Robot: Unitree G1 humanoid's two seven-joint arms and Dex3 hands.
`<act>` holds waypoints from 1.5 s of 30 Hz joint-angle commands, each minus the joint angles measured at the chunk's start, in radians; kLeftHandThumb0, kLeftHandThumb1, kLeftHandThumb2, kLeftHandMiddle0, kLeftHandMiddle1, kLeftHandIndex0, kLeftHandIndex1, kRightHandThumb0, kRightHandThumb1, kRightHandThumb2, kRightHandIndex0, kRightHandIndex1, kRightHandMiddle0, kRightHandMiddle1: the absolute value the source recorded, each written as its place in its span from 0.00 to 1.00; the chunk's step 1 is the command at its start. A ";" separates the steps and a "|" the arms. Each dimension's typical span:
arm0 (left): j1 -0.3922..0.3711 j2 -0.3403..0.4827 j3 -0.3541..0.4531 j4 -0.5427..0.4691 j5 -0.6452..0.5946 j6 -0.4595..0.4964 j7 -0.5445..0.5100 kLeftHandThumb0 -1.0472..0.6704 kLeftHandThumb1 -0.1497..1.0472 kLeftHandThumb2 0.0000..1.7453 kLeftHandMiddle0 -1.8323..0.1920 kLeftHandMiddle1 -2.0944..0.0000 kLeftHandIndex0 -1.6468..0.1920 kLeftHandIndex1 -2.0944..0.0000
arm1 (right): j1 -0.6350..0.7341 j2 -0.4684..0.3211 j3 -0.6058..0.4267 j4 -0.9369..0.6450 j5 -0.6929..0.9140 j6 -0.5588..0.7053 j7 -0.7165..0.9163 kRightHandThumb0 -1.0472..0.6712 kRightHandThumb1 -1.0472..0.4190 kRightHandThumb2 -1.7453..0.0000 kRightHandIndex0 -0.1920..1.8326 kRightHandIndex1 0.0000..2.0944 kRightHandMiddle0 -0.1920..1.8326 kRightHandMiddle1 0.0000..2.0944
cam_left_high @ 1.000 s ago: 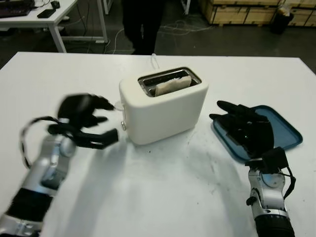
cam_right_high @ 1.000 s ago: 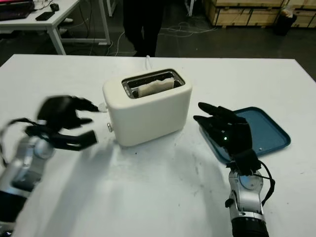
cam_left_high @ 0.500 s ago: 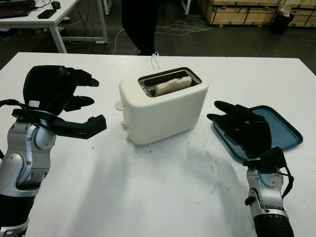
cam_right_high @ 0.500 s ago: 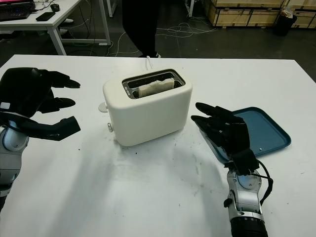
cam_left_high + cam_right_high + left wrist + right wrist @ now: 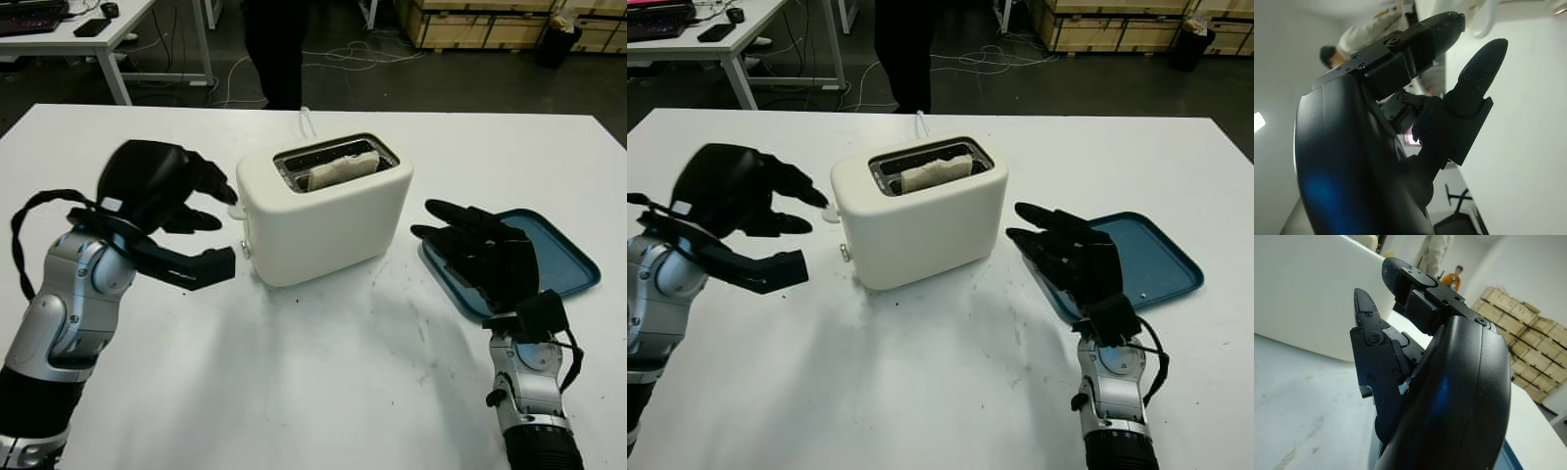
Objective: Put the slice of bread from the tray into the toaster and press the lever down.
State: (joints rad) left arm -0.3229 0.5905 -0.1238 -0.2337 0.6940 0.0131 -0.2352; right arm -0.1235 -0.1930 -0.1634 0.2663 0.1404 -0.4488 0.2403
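A white toaster [image 5: 328, 215] stands mid-table with the bread slice [image 5: 341, 168] sitting in its slot, its top edge showing. The toaster's small white lever [image 5: 235, 209] juts from its left end. My left hand [image 5: 225, 230] is open just left of that end, its upper fingers [image 5: 217, 188] close to the lever and its thumb lower down by the toaster's side; whether they touch the lever I cannot tell. My right hand [image 5: 460, 235] is open above the near-left corner of the blue tray [image 5: 563, 257], which holds nothing.
A person in dark trousers [image 5: 274, 49] stands beyond the table's far edge. A white cable [image 5: 307, 119] runs off behind the toaster. Another desk [image 5: 78, 29] is at the back left, wooden crates [image 5: 470, 20] at the back right. Bare white tabletop [image 5: 313, 372] lies in front.
My left hand drew back up and to the left, away from the toaster, and has now come back in beside the lever. My right hand has stayed over the tray.
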 commanded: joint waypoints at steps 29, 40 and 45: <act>-0.079 -0.005 0.006 0.128 0.003 -0.050 0.047 0.37 0.72 0.00 0.45 0.25 0.16 1.00 | -0.003 0.006 0.007 0.014 0.002 -0.008 -0.011 0.48 0.09 0.95 0.61 0.01 0.56 0.00; -0.074 -0.027 -0.006 0.135 0.000 -0.023 0.040 0.38 0.72 0.00 0.46 0.22 0.18 1.00 | 0.008 0.002 0.005 -0.010 -0.001 0.012 -0.024 0.47 0.09 0.96 0.61 0.01 0.57 0.00; -0.071 -0.036 -0.013 0.137 -0.002 -0.029 0.047 0.39 0.72 0.00 0.47 0.21 0.19 1.00 | 0.010 -0.003 0.003 -0.007 0.006 0.001 -0.012 0.47 0.09 0.95 0.61 0.01 0.56 0.00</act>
State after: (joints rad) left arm -0.3905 0.5601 -0.1299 -0.0960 0.6942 -0.0173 -0.1875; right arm -0.1188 -0.1929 -0.1519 0.2693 0.1363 -0.4475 0.2259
